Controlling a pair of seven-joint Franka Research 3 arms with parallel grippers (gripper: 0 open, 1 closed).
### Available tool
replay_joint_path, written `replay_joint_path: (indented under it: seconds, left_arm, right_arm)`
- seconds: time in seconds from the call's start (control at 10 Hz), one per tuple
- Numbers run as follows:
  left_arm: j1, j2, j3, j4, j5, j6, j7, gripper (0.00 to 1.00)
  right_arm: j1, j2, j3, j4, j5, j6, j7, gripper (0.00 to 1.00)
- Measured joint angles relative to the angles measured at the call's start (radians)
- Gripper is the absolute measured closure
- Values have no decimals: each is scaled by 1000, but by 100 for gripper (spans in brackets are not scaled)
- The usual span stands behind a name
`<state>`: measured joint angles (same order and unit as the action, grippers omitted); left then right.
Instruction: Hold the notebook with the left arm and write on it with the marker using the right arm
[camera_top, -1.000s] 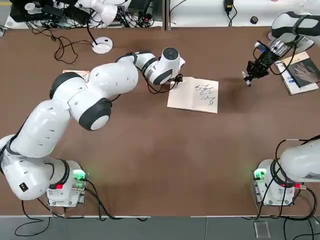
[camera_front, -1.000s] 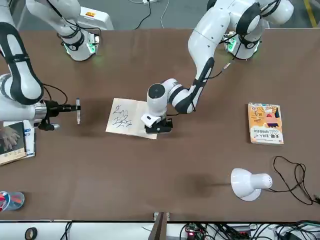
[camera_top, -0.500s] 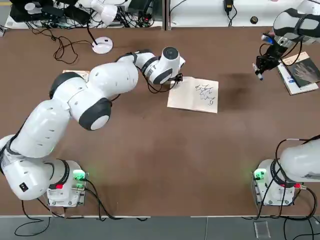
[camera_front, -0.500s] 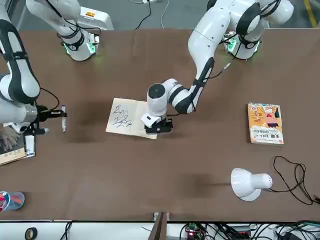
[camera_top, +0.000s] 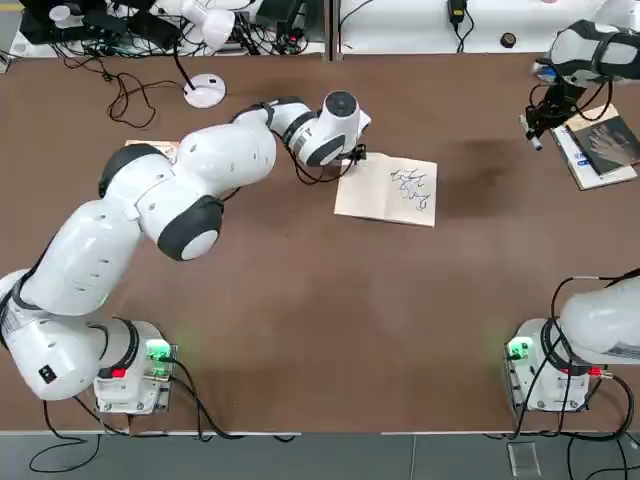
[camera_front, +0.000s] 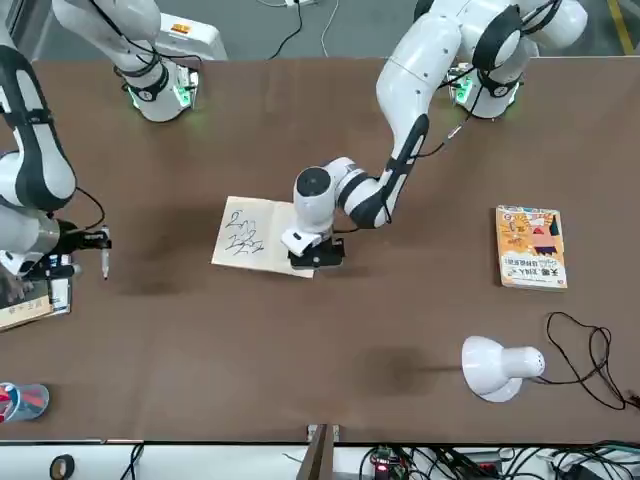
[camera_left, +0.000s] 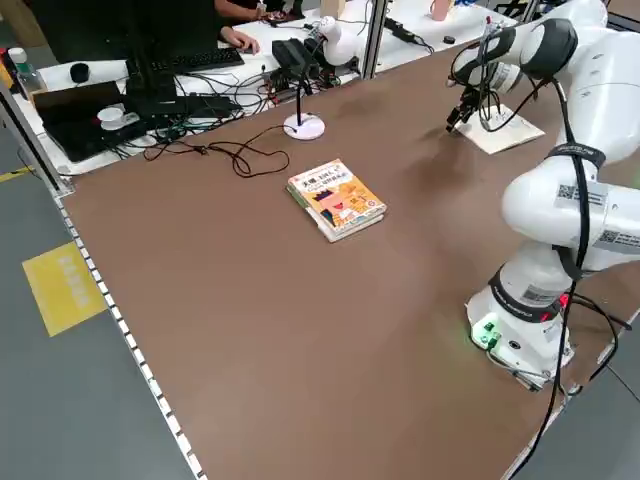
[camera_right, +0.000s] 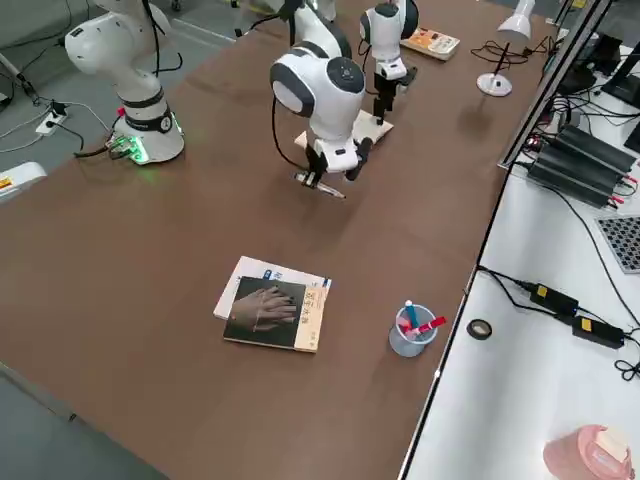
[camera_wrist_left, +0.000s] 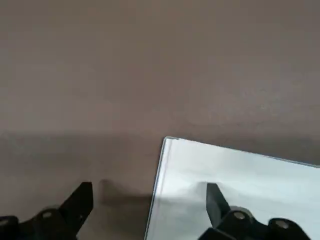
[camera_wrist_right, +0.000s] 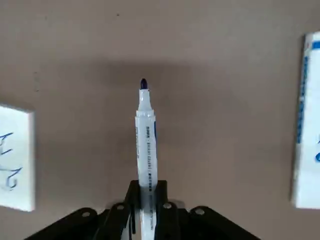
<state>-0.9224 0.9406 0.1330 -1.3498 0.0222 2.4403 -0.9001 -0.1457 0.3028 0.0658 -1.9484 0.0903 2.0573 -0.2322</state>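
On the brown table (camera_top: 300, 320), my right gripper (camera_wrist_right: 148, 192) pinches the marker (camera_wrist_right: 146, 135) well off the notebook (camera_top: 386, 190), my left gripper (camera_wrist_left: 150, 212) seemingly spread astride its edge; careless setdown could ink the table.

Robotics lab, two white arms (camera_top: 150, 200) bolted to brown table (camera_top: 300, 320), cabled benches (camera_left: 180, 90)

The notebook (camera_left: 492, 133) is half-hidden behind the left arm in the left side view — its scribbles unseen.
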Motion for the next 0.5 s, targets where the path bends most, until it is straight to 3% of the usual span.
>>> replay_joint_path:
  seconds: [0.5]
  left_arm:
    - [5, -21, 6, 20, 0, -14, 26, 0]
  right_arm:
    - [-1, 88, 0, 11, -25, 167, -3, 83]
